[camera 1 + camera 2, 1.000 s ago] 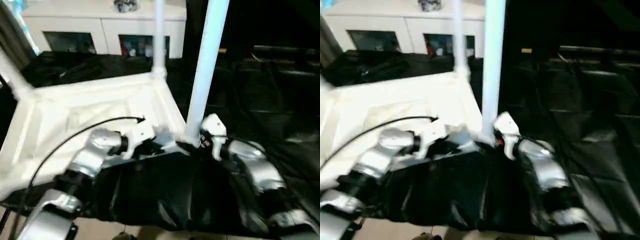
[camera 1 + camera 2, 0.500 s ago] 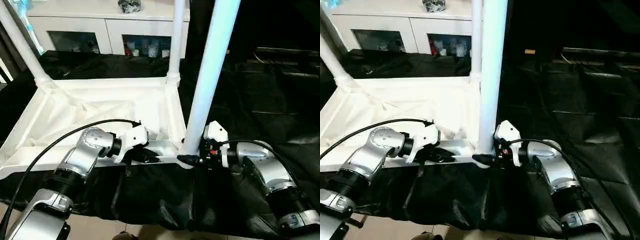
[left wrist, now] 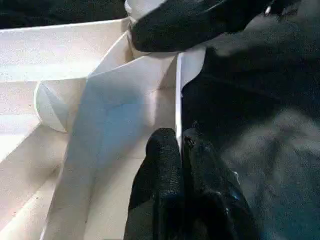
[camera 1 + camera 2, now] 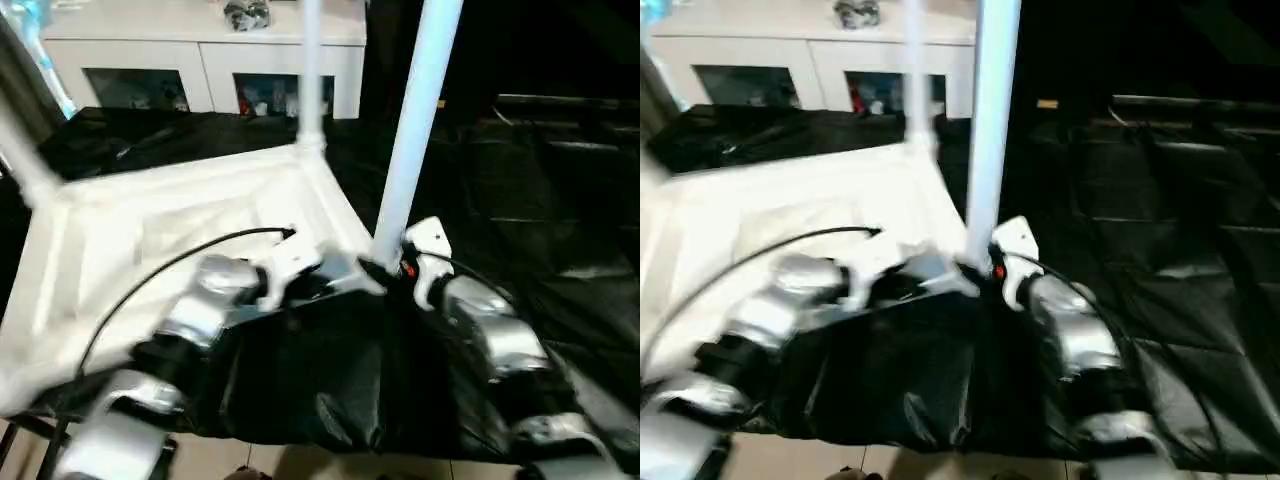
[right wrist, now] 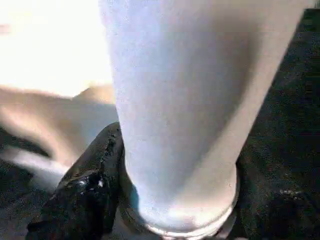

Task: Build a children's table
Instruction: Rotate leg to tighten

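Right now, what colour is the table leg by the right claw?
White leg, clearest in the left eye view.

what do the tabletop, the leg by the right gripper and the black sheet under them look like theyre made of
tabletop: looks like moulded white plastic, smooth with raised ribs. leg: likely the same plastic, a smooth tube with a soft sheen. black sheet: seems a thin plastic film, going by its glossy wrinkles.

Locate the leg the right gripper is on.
The leg stands upright in the tabletop's near right corner, the right gripper at its base.

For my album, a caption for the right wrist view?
Right hand clasps a white leg at its base.
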Motion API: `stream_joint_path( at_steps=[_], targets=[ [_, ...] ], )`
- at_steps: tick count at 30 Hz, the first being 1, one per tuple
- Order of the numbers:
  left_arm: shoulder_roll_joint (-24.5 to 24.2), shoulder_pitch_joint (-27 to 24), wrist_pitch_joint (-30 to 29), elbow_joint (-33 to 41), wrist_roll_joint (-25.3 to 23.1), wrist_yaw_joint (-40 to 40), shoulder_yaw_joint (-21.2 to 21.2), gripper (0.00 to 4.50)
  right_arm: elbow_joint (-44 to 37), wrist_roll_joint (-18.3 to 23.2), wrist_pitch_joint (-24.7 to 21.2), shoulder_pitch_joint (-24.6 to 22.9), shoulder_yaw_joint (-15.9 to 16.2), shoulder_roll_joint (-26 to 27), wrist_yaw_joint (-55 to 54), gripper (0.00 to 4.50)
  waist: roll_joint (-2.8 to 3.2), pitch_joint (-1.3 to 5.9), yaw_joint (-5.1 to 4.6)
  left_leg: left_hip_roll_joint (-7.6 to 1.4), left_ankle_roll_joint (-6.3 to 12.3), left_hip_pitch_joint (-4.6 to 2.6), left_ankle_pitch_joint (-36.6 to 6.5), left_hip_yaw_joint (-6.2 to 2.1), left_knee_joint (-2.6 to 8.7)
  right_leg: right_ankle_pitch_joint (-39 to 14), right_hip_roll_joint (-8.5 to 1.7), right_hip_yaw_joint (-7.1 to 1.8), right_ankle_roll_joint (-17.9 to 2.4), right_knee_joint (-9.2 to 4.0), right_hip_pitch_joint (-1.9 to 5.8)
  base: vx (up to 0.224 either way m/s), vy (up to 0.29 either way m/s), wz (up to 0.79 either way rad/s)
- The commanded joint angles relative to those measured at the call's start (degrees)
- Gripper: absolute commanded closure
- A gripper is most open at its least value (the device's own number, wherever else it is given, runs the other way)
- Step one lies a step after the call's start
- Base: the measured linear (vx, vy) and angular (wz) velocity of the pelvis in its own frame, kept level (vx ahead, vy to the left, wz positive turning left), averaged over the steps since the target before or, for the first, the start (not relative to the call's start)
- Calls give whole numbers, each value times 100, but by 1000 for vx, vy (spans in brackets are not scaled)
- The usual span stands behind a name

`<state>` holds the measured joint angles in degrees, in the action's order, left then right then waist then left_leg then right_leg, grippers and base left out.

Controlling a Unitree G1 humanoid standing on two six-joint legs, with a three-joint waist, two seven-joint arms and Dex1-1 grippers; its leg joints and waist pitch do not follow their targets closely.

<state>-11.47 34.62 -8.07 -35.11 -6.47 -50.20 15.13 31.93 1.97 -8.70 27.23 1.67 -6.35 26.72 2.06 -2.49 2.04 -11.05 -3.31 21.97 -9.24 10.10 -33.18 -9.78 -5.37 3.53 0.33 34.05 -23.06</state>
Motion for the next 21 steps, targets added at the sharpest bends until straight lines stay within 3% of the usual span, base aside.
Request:
stream_joint_path(
  at_steps=[1,5,7,9,12,13,17,21],
  targets=[
    [333,187,-72,89,-29,566,12,450,185,-129,-36,26,421,443,-214,181,-15,342,-1,-140,-65,-114,-2018,-51,418,-1936,-249,-186,-1095,-483,210,0,0,0],
    [658,230,-38,27,-183,859,169,450,502,-408,290,217,439,848,-892,181,-5,342,-24,-134,-48,-111,-2028,-55,422,-2033,-248,-180,-1039,-505,205,0,0,0],
    [629,206,17,54,-230,805,253,450,500,-313,348,225,390,861,-821,125,6,342,-18,-141,3,-99,-2046,-61,429,-1929,-241,-181,-1024,-499,213,0,0,0],
    [566,151,69,133,-222,706,292,450,411,-120,298,201,273,848,-631,109,3,348,-15,-144,36,-94,-2032,-60,430,-1825,-241,-184,-1039,-488,220,0,0,0],
    [450,72,154,257,-220,556,298,450,337,-70,334,174,282,729,-448,93,9,351,-17,-150,65,-90,-2012,-57,431,-1728,-241,-185,-1077,-478,219,0,0,0],
    [365,41,198,310,-203,436,293,450,299,-87,401,156,319,616,-312,66,5,350,-14,-149,63,-91,-2002,-54,428,-1700,-241,-185,-1099,-476,222,0,0,0],
    [29,-48,469,416,-144,-102,305,450,224,-72,628,112,366,196,261,66,-9,374,-5,-149,150,-63,-1802,-53,406,-1443,-255,-179,-1156,-444,261,0,0,0],
    [-358,-111,693,471,10,-735,315,450,-35,44,757,-20,595,-321,1358,66,8,388,12,-172,305,-73,-1510,-30,375,-776,-234,-184,-1390,-374,278,0,0,0]
  ],
)
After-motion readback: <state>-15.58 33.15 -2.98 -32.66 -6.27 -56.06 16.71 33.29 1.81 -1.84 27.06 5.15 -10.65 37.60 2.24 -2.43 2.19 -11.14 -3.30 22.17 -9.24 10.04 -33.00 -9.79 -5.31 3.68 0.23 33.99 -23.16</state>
